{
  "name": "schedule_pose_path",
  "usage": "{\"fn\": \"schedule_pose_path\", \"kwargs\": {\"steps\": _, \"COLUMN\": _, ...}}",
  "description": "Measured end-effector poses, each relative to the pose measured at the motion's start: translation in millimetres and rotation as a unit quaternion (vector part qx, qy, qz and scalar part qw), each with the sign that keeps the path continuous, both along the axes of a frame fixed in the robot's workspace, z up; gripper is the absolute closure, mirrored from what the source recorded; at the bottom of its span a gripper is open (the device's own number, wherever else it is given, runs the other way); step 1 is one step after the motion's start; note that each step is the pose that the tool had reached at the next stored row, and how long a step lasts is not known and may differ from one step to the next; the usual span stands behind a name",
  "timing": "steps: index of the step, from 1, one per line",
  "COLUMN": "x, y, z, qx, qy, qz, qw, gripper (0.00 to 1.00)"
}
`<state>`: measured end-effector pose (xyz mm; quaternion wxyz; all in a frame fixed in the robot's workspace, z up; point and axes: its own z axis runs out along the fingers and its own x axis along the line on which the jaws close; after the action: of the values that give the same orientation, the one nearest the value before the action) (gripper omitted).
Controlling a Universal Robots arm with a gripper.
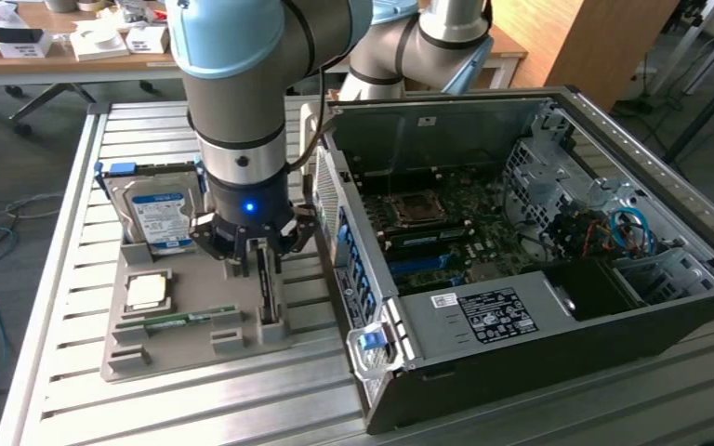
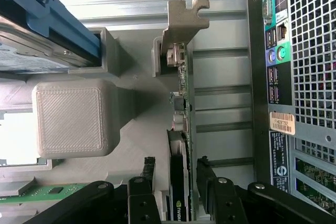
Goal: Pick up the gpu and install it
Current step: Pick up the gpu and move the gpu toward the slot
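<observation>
The gpu (image 1: 267, 290) stands on its long edge in a slot of the grey holder (image 1: 183, 358), on the side nearest the computer case. In the wrist view the gpu (image 2: 181, 103) appears as a thin card with a pale metal end piece at its far end. My gripper (image 1: 257, 255) is lowered straight over it. The black fingers (image 2: 148, 169) straddle the card, one on each side, and a small gap shows between the card and at least one finger. The gripper (image 2: 176, 163) is open around the card, which still sits in its slot.
The holder also carries a silver blue-labelled hard drive (image 1: 159, 218), a square processor (image 1: 146, 293) and a green memory stick (image 1: 190, 319). The open computer case (image 1: 519, 307) lies close beside the holder on the exterior view's right, its motherboard (image 1: 438, 228) exposed. Everything rests on a slatted metal table (image 1: 72, 390).
</observation>
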<state>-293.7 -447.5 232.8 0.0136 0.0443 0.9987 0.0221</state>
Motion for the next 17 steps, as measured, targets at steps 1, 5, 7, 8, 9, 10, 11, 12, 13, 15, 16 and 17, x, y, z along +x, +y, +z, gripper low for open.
{"fn": "schedule_pose_path", "kwargs": {"steps": 1, "x": 0.0, "y": 0.0, "z": 0.0, "qx": 0.0, "qy": 0.0, "qz": 0.0, "qw": 1.0, "gripper": 0.55}}
{"fn": "schedule_pose_path", "kwargs": {"steps": 5, "x": -0.1, "y": -0.3, "z": -0.6, "qx": 0.0, "qy": 0.0, "qz": 0.0, "qw": 1.0, "gripper": 0.55}}
{"fn": "schedule_pose_path", "kwargs": {"steps": 7, "x": 0.0, "y": -1.3, "z": -0.6, "qx": 0.0003, "qy": 0.0, "qz": 0.0, "qw": 1.0, "gripper": 0.55}}
{"fn": "schedule_pose_path", "kwargs": {"steps": 8, "x": 0.0, "y": -2.1, "z": -0.5, "qx": 0.0005, "qy": 0.0, "qz": 0.0, "qw": 1.0, "gripper": 0.55}}
{"fn": "schedule_pose_path", "kwargs": {"steps": 9, "x": 0.0, "y": -2.6, "z": -0.5, "qx": 0.0005, "qy": 0.0, "qz": 0.0, "qw": 1.0, "gripper": 0.55}}
{"fn": "schedule_pose_path", "kwargs": {"steps": 10, "x": -0.1, "y": -2.8, "z": -0.5, "qx": 0.0006, "qy": 0.0, "qz": 0.0, "qw": 1.0, "gripper": 0.55}}
{"fn": "schedule_pose_path", "kwargs": {"steps": 11, "x": -0.1, "y": -2.8, "z": -0.5, "qx": 0.0006, "qy": 0.0, "qz": 0.0, "qw": 1.0, "gripper": 0.55}}
{"fn": "schedule_pose_path", "kwargs": {"steps": 12, "x": 0.0, "y": -2.8, "z": -0.5, "qx": 0.0006, "qy": 0.0, "qz": 0.0, "qw": 1.0, "gripper": 0.55}}
{"fn": "schedule_pose_path", "kwargs": {"steps": 13, "x": 0.0, "y": -3.2, "z": -0.5, "qx": 0.0006, "qy": 0.0, "qz": 0.0, "qw": 1.0, "gripper": 0.55}}
{"fn": "schedule_pose_path", "kwargs": {"steps": 15, "x": -0.2, "y": -3.9, "z": -0.5, "qx": 0.0006, "qy": 0.0, "qz": 0.0, "qw": 1.0, "gripper": 0.55}}
{"fn": "schedule_pose_path", "kwargs": {"steps": 16, "x": -0.3, "y": -3.8, "z": -0.5, "qx": 0.0006, "qy": 0.0, "qz": 0.0, "qw": 1.0, "gripper": 0.55}}
{"fn": "schedule_pose_path", "kwargs": {"steps": 17, "x": -0.5, "y": -3.9, "z": -0.5, "qx": 0.0006, "qy": 0.0, "qz": 0.0, "qw": 1.0, "gripper": 0.55}}
